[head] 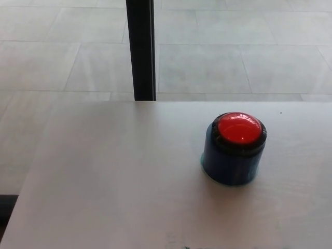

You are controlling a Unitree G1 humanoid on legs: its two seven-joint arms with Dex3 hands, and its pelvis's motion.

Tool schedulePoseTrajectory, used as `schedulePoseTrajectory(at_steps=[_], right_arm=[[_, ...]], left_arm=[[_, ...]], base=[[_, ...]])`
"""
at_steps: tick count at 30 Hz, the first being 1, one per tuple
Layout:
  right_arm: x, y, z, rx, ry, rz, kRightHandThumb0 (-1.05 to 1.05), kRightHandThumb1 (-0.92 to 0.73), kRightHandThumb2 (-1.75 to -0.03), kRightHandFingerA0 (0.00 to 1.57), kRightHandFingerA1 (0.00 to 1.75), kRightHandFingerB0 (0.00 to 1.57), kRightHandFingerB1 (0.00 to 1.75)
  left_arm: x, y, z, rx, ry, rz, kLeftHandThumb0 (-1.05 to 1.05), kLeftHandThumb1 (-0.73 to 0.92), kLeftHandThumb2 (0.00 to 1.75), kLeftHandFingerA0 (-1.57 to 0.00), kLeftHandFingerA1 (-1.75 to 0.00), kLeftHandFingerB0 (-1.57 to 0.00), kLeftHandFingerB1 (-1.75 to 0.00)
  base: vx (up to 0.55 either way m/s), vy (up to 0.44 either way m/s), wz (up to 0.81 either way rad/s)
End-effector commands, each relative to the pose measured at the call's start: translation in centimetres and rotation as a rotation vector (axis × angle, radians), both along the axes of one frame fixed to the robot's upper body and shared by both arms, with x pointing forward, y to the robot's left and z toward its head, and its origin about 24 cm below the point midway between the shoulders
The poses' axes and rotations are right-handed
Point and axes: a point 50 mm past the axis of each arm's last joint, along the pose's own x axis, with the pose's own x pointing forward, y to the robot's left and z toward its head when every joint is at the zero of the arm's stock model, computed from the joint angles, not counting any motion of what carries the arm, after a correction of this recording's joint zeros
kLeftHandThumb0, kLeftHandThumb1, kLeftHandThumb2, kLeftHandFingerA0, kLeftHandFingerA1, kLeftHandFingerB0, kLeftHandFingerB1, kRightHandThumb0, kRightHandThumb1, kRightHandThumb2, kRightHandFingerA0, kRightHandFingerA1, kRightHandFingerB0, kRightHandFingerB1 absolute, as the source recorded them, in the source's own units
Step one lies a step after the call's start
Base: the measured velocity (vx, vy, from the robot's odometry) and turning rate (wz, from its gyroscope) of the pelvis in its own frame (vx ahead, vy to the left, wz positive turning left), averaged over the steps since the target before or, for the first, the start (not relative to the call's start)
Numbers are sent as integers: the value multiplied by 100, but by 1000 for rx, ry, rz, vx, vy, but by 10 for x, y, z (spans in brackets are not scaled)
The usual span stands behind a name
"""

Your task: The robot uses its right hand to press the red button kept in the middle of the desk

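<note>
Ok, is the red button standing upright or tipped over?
Upright. The red button faces up on its blue base, which sits flat on the desk.

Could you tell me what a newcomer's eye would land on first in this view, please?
The glossy red button draws the eye at once, domed on top of a dark blue round base standing right of centre on the pale desk. Next comes the black vertical post rising behind the desk's far edge against the grey tiled floor. Neither robot hand shows.
</note>
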Motion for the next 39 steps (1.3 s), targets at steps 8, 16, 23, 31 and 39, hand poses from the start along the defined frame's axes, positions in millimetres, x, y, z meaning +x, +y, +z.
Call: schedulePoseTrajectory(at_steps=[8, 16, 23, 31, 39], right_arm=[[67, 112, 41, -127, -68, 480, -18, -54, -121, 127, 145, 91, 121], [94, 176, 28, -287, 60, 638, -16, -41, -136, 96, 175, 79, 152], [116, 210, -15, -207, 201, 777, -17, -45, -134, 99, 175, 77, 159], [125, 226, -62, -197, 380, 802, -21, -44, -135, 99, 175, 77, 157], [121, 235, -102, -184, 513, 840, -22, -54, -121, 94, 175, 74, 151]], left_arm=[[-5, 7, 5, 32, 25, 7, -49, 77, 93, -95, -175, -33, -100], [-6, 7, 4, 48, 44, 19, -54, 76, 97, -81, -169, -23, -99], [-4, 8, 6, 41, 31, 2, -62, 66, 118, -101, -127, -23, -74], [-4, 8, 6, 19, -1, 25, -58, 84, 90, -65, -150, -14, -87], [-5, 8, 6, 32, 7, 11, -58, 79, 98, -76, -149, -6, -80]], base=[[-4, -2, 1], [0, 0, 0], [0, 0, 0], [0, 0, 0], [0, 0, 0]])
